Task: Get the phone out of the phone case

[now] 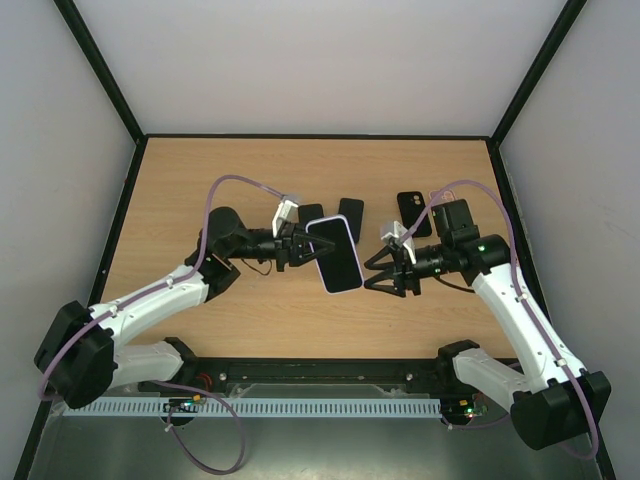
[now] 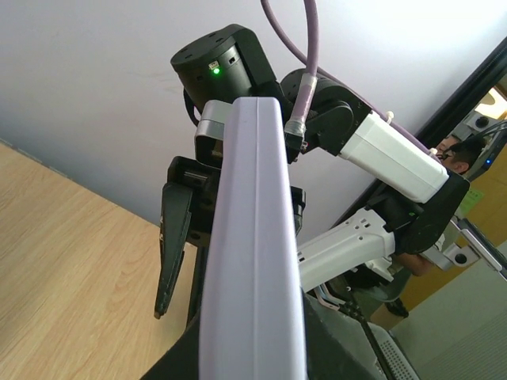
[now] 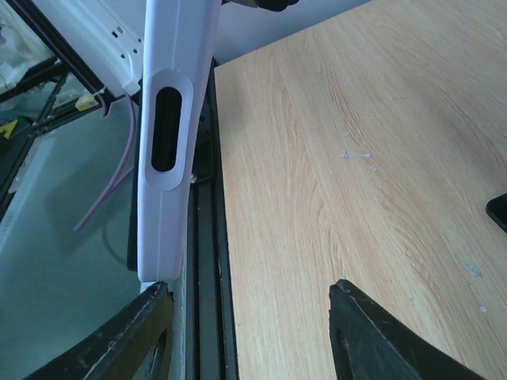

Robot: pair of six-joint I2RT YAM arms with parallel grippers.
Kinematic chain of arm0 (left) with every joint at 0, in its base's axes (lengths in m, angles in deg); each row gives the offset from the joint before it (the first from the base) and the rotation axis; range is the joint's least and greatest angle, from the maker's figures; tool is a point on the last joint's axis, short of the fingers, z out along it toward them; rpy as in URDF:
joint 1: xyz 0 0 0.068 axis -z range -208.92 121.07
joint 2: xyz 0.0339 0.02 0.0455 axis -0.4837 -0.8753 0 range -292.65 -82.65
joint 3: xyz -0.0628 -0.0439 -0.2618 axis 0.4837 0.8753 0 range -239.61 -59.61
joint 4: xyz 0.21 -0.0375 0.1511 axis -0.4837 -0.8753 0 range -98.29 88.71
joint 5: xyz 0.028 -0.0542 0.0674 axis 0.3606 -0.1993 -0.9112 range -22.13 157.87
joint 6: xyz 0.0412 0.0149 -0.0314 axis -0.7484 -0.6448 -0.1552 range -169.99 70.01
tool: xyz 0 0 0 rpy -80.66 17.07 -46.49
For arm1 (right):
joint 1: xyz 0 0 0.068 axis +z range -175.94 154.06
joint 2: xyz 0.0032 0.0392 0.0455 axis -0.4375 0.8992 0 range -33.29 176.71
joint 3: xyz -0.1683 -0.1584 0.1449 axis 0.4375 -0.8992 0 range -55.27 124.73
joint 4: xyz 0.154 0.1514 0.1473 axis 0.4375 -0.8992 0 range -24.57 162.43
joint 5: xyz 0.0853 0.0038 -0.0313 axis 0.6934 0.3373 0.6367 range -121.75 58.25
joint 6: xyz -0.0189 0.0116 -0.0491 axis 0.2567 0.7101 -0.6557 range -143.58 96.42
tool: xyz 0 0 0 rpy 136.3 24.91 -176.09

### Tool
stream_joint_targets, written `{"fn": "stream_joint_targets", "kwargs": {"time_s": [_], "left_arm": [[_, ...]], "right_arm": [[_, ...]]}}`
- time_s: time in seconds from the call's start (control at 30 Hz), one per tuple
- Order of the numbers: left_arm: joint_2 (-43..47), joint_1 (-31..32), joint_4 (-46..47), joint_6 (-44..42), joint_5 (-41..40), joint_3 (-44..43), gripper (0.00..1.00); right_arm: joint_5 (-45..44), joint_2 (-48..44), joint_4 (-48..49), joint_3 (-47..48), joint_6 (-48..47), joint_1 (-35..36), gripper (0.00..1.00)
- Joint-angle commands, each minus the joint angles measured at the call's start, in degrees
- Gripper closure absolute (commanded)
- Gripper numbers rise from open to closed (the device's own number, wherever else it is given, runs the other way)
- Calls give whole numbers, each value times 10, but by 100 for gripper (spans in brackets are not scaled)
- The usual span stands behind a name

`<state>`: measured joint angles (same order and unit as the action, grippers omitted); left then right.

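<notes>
A phone with a dark screen sits in a lilac case point(image 1: 335, 253). My left gripper point(image 1: 303, 245) is shut on the case's left edge and holds it above the table, tilted. In the left wrist view the case's lilac side point(image 2: 252, 253) runs up the middle and partly hides the jaws. My right gripper point(image 1: 385, 272) is open and empty just right of the phone. In the right wrist view the case's edge with its oval cutout point(image 3: 168, 142) stands at the left, its end close above one finger point(image 3: 119, 340). The gap of the right gripper point(image 3: 245, 332) holds nothing.
Three dark phones or cases lie on the wooden table behind: two side by side point(image 1: 311, 213) point(image 1: 350, 212) and one with a camera cluster point(image 1: 412, 213). A dark object's corner point(image 3: 499, 212) shows at the right edge. Black frame walls bound the table.
</notes>
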<state>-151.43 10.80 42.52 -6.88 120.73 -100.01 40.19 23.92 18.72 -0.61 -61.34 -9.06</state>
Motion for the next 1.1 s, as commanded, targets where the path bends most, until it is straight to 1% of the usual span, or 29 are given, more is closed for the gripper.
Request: {"fn": "stream_joint_targets", "kwargs": {"time_s": [0.0, 0.03, 0.07, 0.13, 0.17, 0.23, 0.3, 0.6, 0.87, 1.0, 1.07], "left_arm": [[4, -1, 56, 9, 12, 1, 97], [6, -1, 55, 8, 12, 0, 97], [8, -1, 50, 5, 11, 0, 97], [13, -1, 40, -3, 9, -2, 97], [15, -1, 36, -5, 9, -2, 97], [16, -2, 30, -10, 9, -4, 97], [16, -1, 29, -9, 12, -5, 97], [14, -1, 32, -6, 19, -7, 97], [15, -1, 35, -4, 22, -5, 97], [15, -1, 45, 4, 29, -2, 97], [10, -1, 64, 18, 39, -2, 97]], "right_arm": [[37, 0, 30, 1, 38, 0, 47], [44, 2, 19, 4, 28, 0, 46], [52, 4, -7, 6, -3, 0, 46], [63, 7, -82, 17, -99, 0, 43], [65, 10, -104, 21, -128, 0, 41], [66, 12, -120, 26, -143, 0, 41], [65, 14, -105, 25, -120, 0, 41], [47, 14, 27, 1, 29, 1, 46], [33, 14, 71, -9, 78, 0, 48], [13, 14, 105, -17, 110, 0, 52], [-16, 14, 131, -23, 135, 0, 54]]}}
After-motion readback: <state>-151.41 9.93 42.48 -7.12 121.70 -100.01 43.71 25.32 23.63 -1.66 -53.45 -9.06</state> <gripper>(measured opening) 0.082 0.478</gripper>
